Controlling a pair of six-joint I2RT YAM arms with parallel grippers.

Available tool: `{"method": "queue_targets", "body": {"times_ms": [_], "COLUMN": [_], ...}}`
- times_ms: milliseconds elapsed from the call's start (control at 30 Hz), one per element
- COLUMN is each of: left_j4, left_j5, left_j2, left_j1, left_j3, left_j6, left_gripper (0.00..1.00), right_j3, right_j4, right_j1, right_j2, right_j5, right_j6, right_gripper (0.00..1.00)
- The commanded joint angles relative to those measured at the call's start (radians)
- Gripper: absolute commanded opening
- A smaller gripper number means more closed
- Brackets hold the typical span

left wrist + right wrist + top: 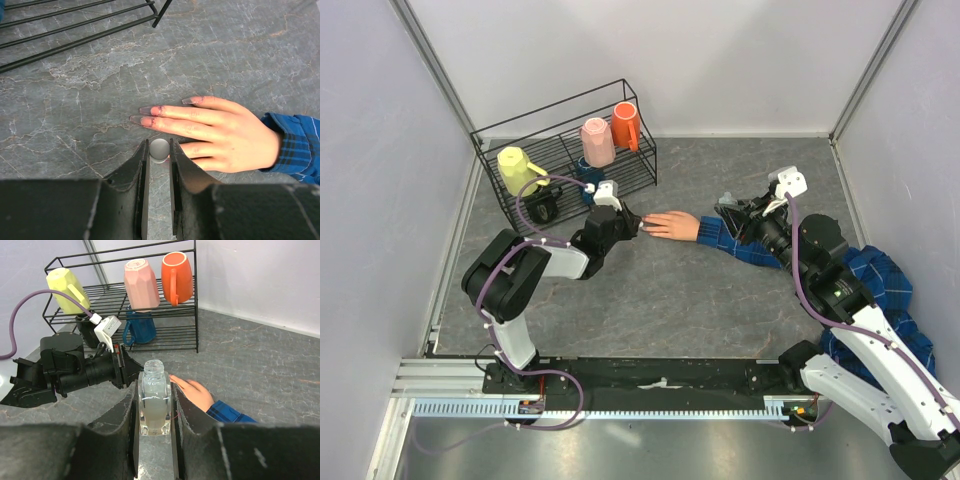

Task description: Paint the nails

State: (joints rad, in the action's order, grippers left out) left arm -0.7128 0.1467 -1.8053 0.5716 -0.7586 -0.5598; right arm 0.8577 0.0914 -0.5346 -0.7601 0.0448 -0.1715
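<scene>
The left claw [159, 153] is pinched shut on a small whitish round piece [159, 148]. Its fingers hide the lower part, so what the piece is cannot be told. It sits just beside the fingers of the fake hand [225, 132], which lies palm-down mid-bench [75, 115]. The nails [145, 110] are long, smudged dark purple, and point left. Further right, the right claw [154, 390] clamps an upright clear bottle [155, 412], its neck uncapped and pale liquid filling most of it. The blue plaid sleeve [725, 238] runs right, partly under that arm. At the far left, a black wire rack [632, 168] carries a yellow mug [518, 168], a pink mug [597, 141] and an orange mug [626, 125] on top. A blue mug [141, 327] sits lower. Their insides face away.
</scene>
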Motion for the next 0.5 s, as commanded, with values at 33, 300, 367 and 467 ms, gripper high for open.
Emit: {"method": "queue_targets", "body": {"times_ms": [33, 300, 367, 467], "left_j4": [-0.033, -0.017, -0.02, -0.011], "left_j5": [0.028, 0.04, 0.039, 0.042], "left_j2": [0.015, 0.001, 0.001, -0.003], "left_j1": [0.002, 0.001, -0.001, -0.001], "left_j3": [-0.033, -0.05, -0.053, -0.061], "left_j6": [0.037, 0.038, 0.04, 0.041], "left_gripper": [0.02, 0.02, 0.02, 0.02], "right_j3": [-0.002, -0.002, -0.003, -0.002], "right_j4": [-0.041, -0.041, -0.039, -0.041], "right_j1": [-0.004, -0.001, -0.002, -0.002], "right_j2": [0.005, 0.005, 0.005, 0.005], "right_j5": [0.009, 0.012, 0.012, 0.013], "right_j6": [-0.01, -0.008, -0.008, -0.008], "right_gripper": [0.0, 0.0, 0.0, 0.0]}}
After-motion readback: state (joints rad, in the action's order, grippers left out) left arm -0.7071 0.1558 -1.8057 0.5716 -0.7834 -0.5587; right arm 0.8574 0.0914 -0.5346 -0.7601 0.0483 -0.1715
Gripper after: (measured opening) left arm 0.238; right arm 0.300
